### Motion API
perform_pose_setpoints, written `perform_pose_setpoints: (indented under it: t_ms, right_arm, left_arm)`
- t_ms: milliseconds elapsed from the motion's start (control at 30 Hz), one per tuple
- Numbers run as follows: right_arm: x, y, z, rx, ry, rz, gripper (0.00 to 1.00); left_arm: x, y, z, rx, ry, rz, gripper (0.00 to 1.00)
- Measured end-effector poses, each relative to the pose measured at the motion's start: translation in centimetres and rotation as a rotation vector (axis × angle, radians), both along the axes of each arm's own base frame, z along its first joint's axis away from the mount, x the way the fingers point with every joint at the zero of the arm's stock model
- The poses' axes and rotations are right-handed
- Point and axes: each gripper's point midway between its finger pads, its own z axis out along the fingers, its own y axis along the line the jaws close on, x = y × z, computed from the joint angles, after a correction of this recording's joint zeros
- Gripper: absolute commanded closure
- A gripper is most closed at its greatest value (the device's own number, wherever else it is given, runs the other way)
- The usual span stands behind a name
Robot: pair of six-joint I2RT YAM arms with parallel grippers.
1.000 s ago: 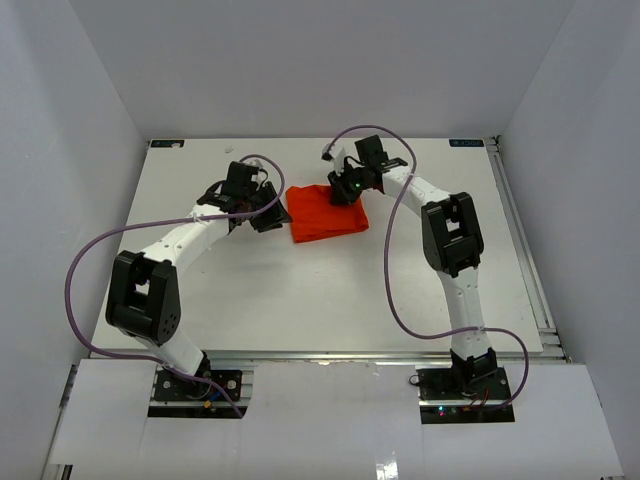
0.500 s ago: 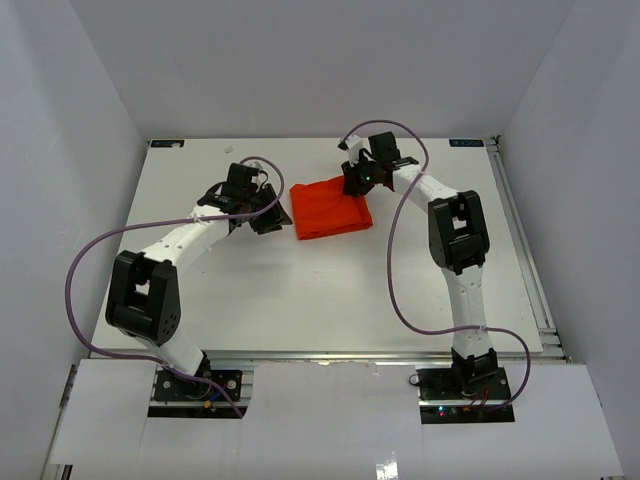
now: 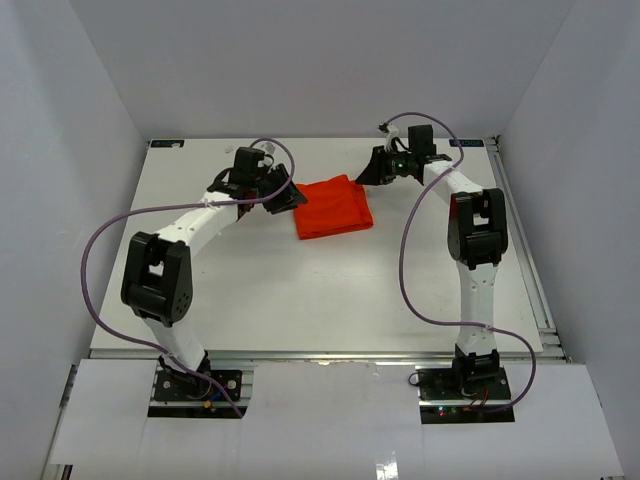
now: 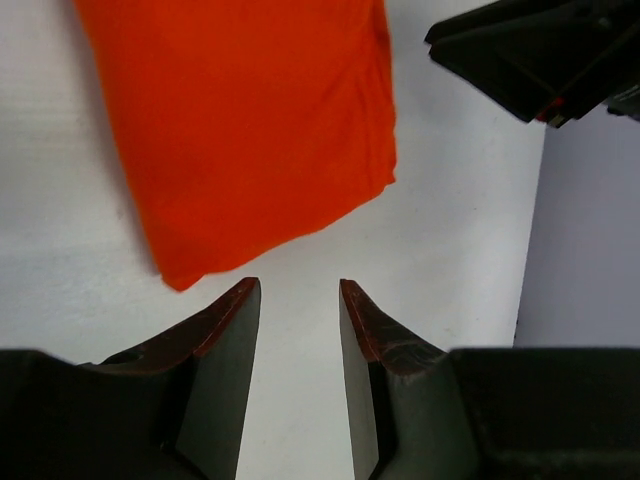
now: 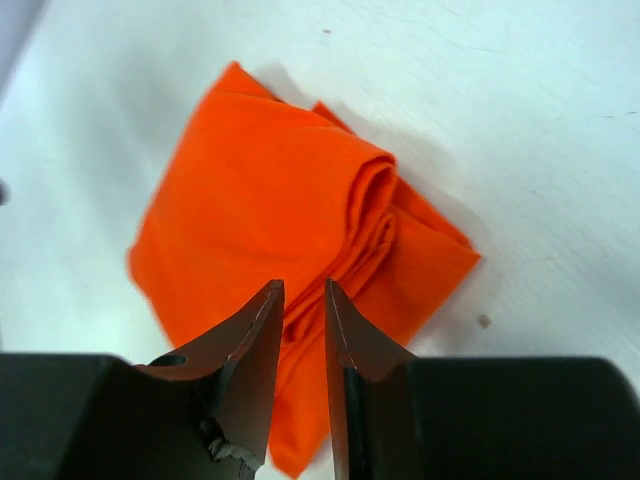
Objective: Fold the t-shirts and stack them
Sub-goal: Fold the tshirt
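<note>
The folded t-shirt (image 3: 333, 207) lies on the table (image 3: 300, 290) between the left hand (image 3: 292, 196) and right hand (image 3: 372, 174).

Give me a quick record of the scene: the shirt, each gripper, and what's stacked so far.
t-shirt: folded into a compact orange rectangle, flat on the table
left gripper: open, empty, just off the shirt's left edge
right gripper: fingers slightly apart, empty, by the shirt's far right corner
stack: only one shirt visible

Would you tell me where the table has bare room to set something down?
Bare: the near half of the table, between the t-shirt and the near edge. Crowded: the back, where the left pincer and right pincer flank the t-shirt.
</note>
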Motion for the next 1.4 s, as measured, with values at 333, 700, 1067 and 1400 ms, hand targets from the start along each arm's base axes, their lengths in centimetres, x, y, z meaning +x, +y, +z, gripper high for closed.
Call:
perform_pose_setpoints:
  t_ms: [333, 700, 1067, 1400]
  right_arm:
    - [-2.1, 3.6, 4.5, 0.229, 0.144, 0.097, 0.68]
    - [-0.1, 6.3, 0.0, 0.303, 0.281, 0.038, 0.66]
    - [0.2, 5.5, -4.2, 0.270, 0.379, -0.076, 0.66]
    - [-0.6, 5.0, -2.2, 0.301, 0.332, 0.016, 0.66]
  left_arm:
    - [5.8, -4.4, -2.0, -0.132, -0.089, -0.108, 0.52]
    - [6.3, -5.9, -7.8, -0.176, -0.002, -0.154, 0.52]
    - [5.8, -6.0, -8.5, -0.195, 0.001, -0.170, 0.52]
    - [5.8, -5.9, -7.1, -0.198, -0.024, -0.168, 0.46]
